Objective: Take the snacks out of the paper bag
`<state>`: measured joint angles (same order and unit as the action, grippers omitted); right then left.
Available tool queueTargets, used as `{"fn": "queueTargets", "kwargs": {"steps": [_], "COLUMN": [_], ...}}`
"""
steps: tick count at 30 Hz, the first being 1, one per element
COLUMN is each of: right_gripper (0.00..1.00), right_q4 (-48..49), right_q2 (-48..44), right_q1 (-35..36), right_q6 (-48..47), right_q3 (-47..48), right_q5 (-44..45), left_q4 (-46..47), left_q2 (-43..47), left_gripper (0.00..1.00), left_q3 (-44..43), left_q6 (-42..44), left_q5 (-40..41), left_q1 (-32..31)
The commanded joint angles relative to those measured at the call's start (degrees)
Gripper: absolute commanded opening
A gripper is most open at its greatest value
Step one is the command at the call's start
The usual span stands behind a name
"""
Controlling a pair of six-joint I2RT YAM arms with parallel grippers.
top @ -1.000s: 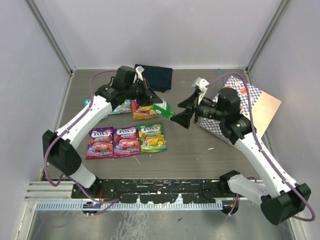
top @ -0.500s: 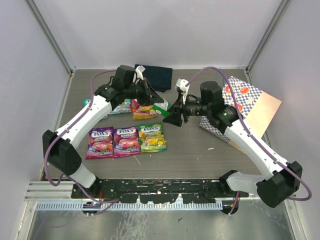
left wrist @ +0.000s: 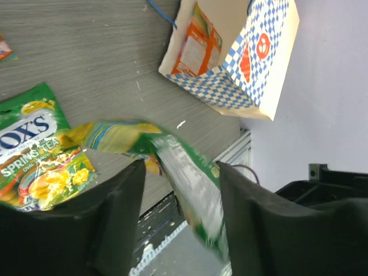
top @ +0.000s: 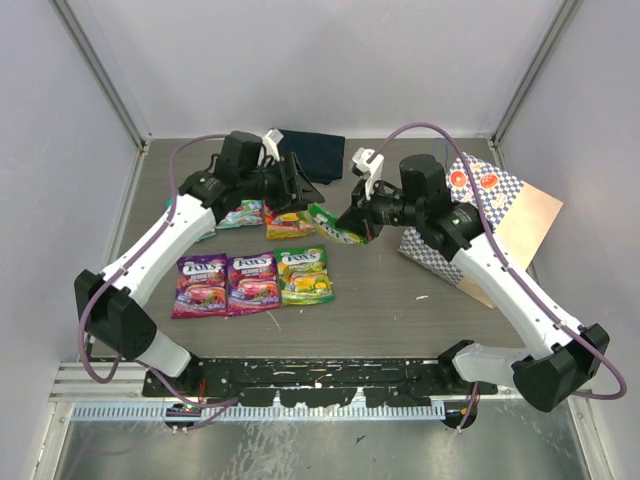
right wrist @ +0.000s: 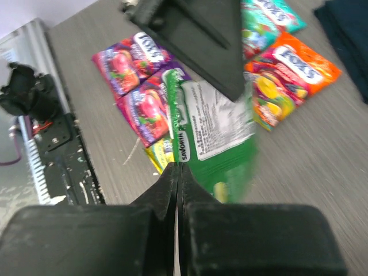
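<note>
Grey wood-grain laminate covers the bench (top: 400, 300), boxed in by plain pale walls (top: 320, 60) with aluminium posts (top: 100, 70) rising from the far corners. A black rail (top: 330, 385) runs along the near edge. A dark navy cloth (top: 308, 153) lies folded at the far edge.

The paper bag (top: 482, 205) rests on its side towards the far right corner. Its blue-and-white checks are marked with orange-red roundels, and its cream mouth faces the middle of the bench. The left wrist view shows a bagged orange pouch (left wrist: 198, 46) inside it.

Above the middle of the bench the right gripper (top: 352, 222) is clenched on one edge of a green pouch (top: 333, 222), held off the surface. The left gripper (top: 303, 190) has its jaws spread wide, and that pouch passes between them unpinched.

Towards the left edge lie six more snacks. Two teal pouches (top: 243, 213) and an orange pouch (top: 288, 222) sit side by side. Closer to the near edge is a row of a purple pouch (top: 202, 284), a second purple pouch (top: 252, 282) and a lime pouch (top: 304, 274). Each carries a white "FOX'S" logo, and the lime one also reads "SPRING TEA".
</note>
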<state>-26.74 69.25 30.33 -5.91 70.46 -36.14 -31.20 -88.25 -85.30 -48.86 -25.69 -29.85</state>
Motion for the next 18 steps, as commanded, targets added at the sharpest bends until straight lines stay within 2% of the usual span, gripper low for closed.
{"fn": "queueTargets", "kwargs": {"steps": [1,6,11,12,16,18], "right_gripper": [0.01,0.01,0.01,0.01,0.01,0.01], "right_q4": [-8.85,-18.09,-26.54,-27.5,-28.24,-28.27], "right_q2": [-3.13,-2.33,-1.57,-1.88,-4.22,-5.12], "right_q1": [0.62,4.52,10.0,11.13,15.7,19.2], "right_q6": [2.34,4.87,6.84,7.12,8.87,10.27], "right_q3": [9.36,12.87,11.62,10.77,6.39,5.18], "right_q5": [15.01,26.46,34.91,35.44,33.78,33.3], "left_q4": [-5.18,-11.54,-18.64,-19.66,-21.23,-22.15], "left_q2": [5.64,10.5,17.49,19.31,25.21,26.79], "left_gripper": [0.68,0.82,0.86,0.87,0.99,0.98], "left_q3": [-1.12,0.64,1.03,1.61,4.58,4.87], "left_q6": [13.08,20.49,23.15,23.31,24.48,25.42], "left_q5": [6.57,15.95,25.06,26.88,30.8,32.05], "left_q1": [0.93,0.93,0.92,0.93,0.93,0.92]}}
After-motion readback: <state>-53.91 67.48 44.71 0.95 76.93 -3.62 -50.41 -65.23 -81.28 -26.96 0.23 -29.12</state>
